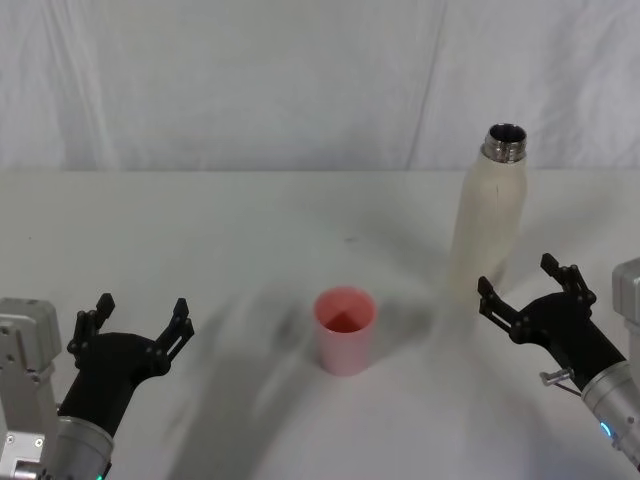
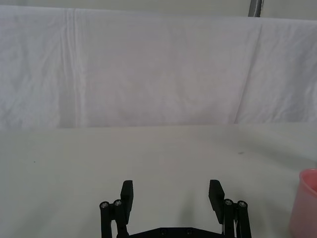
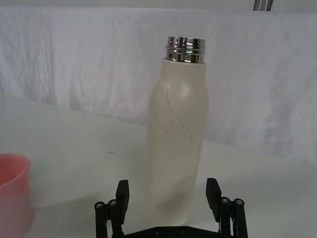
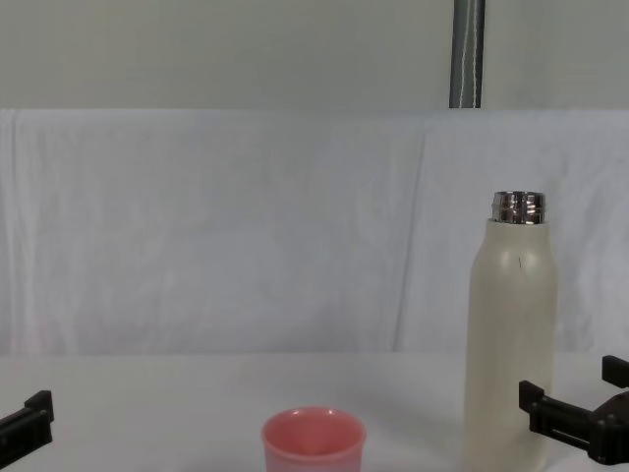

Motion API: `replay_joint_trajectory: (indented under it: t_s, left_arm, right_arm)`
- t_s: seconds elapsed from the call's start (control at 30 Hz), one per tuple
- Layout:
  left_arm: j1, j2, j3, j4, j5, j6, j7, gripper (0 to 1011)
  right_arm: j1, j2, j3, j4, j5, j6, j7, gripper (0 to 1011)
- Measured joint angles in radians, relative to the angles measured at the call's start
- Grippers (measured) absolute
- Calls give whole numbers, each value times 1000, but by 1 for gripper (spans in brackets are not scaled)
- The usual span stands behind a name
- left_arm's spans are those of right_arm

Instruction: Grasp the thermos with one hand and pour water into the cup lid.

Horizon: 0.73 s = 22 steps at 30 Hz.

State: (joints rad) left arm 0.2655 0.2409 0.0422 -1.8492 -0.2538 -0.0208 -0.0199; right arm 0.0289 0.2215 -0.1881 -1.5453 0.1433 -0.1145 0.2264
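The thermos (image 1: 488,218) (image 3: 178,139) (image 4: 511,344) stands upright and uncapped at the right of the table, its steel neck open. My right gripper (image 1: 525,285) (image 3: 168,196) (image 4: 575,398) is open just in front of the bottle's base, one finger on each side in the right wrist view, not touching it. The pink cup lid (image 1: 345,328) (image 4: 313,442) (image 3: 12,193) (image 2: 307,203) stands mouth up at the table's middle, left of the thermos. My left gripper (image 1: 140,320) (image 2: 171,196) rests open at the near left, nothing between its fingers. No water shows.
A white cloth hangs as a backdrop (image 4: 246,226) behind the table. A grey pole (image 4: 467,54) rises behind the backdrop.
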Motion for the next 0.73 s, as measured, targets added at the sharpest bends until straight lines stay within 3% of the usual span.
replay_joint_trajectory:
  t_s: [0.73]
  left_arm:
    - [0,0,0,0,0,0,0,1001]
  right_arm:
    - [0,-1,0,-1,-5,2,-2,1001]
